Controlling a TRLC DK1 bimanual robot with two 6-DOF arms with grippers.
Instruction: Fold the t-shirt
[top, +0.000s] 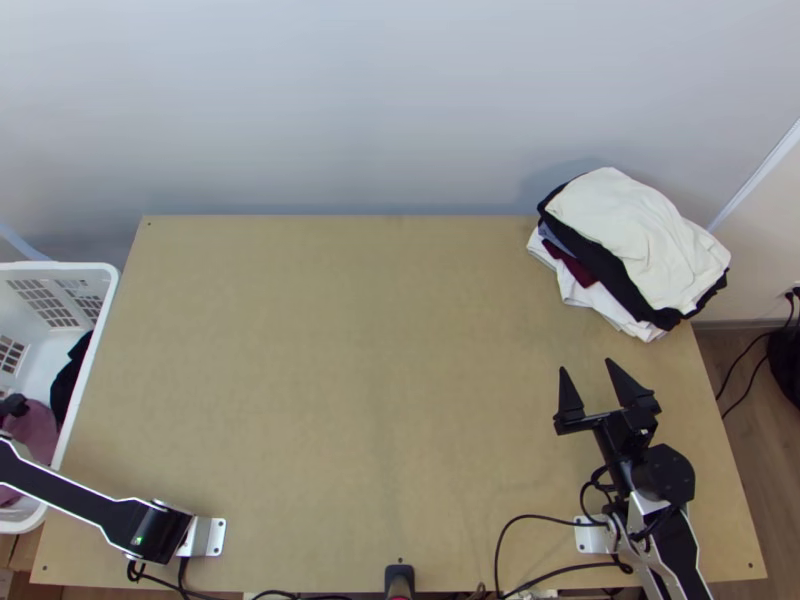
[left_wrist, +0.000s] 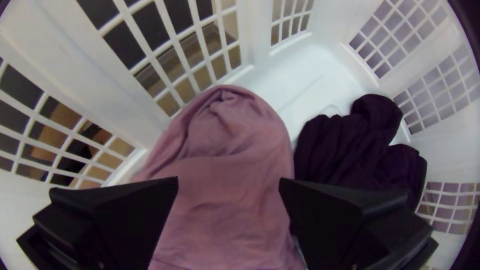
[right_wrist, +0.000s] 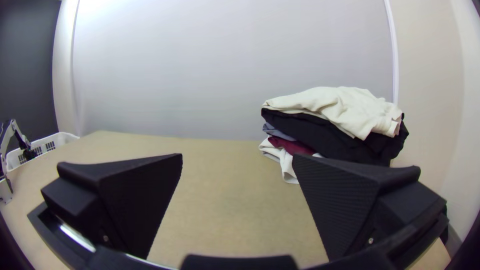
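The black left jaws (left_wrist: 228, 179) stand wide over the bunched dusty-pink cloth (left_wrist: 227, 185), likely the t-shirt, in the white plastic basket (left_wrist: 100, 85); its length runs between them. The black right jaws (top: 586, 364) gape well away.

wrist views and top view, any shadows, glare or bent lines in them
Left wrist view: the white basket has grid walls that look bent, with dark corners at the picture's right; right wrist view: bottom corners dark, bright glare high on the left of the pale wall; top view: soft shadow on the wall beside the clothes pile, the table fairly evenly lit.
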